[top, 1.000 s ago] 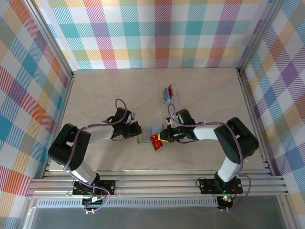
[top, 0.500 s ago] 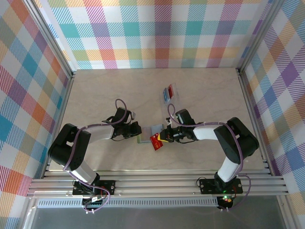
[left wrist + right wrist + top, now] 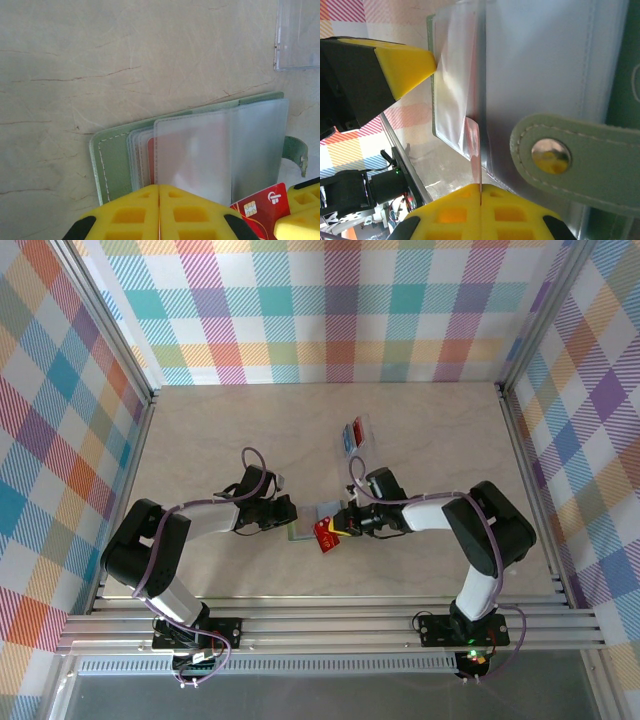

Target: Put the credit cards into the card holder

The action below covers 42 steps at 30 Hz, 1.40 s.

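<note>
**Red card at the holder's edge**

From my remote seat: the card holder (image 3: 325,510) lies open mid-table, clear sleeves up. My left gripper (image 3: 290,517) sits at its 9 o'clock, fingers (image 3: 125,215) pressed together at the holder's edge. My right gripper (image 3: 343,528), at about 4 o'clock, is pinching a red credit card (image 3: 327,534), which lies at the holder's lower-right edge. The clear tray (image 3: 355,433) with more cards is at 1 o'clock.

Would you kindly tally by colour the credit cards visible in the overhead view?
Red cards: 2, one held by the right end effector, one in the clear tray
Blue cards: 1, in the tray
Total: 3
</note>
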Motion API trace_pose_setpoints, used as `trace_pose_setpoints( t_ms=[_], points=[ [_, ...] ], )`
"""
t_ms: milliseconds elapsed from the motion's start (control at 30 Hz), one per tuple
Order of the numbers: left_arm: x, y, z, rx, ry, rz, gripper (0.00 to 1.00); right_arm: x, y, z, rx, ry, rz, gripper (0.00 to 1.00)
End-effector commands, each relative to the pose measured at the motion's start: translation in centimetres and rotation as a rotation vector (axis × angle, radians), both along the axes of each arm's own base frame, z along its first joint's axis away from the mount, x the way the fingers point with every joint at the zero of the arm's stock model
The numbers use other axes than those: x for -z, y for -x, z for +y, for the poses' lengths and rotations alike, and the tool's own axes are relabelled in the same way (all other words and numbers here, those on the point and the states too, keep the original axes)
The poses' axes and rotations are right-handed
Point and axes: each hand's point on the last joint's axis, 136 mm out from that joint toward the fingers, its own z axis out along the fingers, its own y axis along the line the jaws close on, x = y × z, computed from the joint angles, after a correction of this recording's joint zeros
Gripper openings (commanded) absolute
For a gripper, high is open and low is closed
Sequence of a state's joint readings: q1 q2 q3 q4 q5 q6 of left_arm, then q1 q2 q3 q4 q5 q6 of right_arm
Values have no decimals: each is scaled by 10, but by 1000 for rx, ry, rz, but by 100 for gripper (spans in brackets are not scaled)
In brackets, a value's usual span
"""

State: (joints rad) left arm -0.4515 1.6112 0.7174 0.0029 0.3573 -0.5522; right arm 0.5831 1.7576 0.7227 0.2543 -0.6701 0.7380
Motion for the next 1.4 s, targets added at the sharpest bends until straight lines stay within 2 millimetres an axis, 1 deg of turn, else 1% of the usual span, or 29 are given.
trace_pose_setpoints(
  t_ms=[0, 233, 367, 467, 600, 667, 1033, 1167, 1367],
  points=[
    [16, 11, 9, 3, -74, 49, 8, 1, -9, 5, 16, 0, -12, 0],
    [15, 13, 11, -4, -75, 50, 8, 0, -22, 11, 31, -3, -43, 0],
    [14, 13, 13, -7, -84, 46, 8, 6, -32, 13, 45, 12, -61, 0],
    [16, 13, 13, -9, -87, 52, 8, 7, -41, 15, 64, 8, -85, 0],
    [21, 15, 18, -18, -109, 65, 8, 8, -48, 19, 75, -6, -93, 0],
    [23, 17, 22, -29, -132, 71, 7, 11, -51, 19, 84, -2, -94, 0],
    [28, 29, 28, -28, -150, 96, 7, 22, -59, 20, 116, -7, -104, 0],
    [30, 34, 27, -19, -154, 104, 7, 21, -60, 22, 123, -16, -108, 0],
    [34, 36, 24, -16, -150, 107, 7, 17, -56, 32, 104, -31, -113, 0]
  ],
)
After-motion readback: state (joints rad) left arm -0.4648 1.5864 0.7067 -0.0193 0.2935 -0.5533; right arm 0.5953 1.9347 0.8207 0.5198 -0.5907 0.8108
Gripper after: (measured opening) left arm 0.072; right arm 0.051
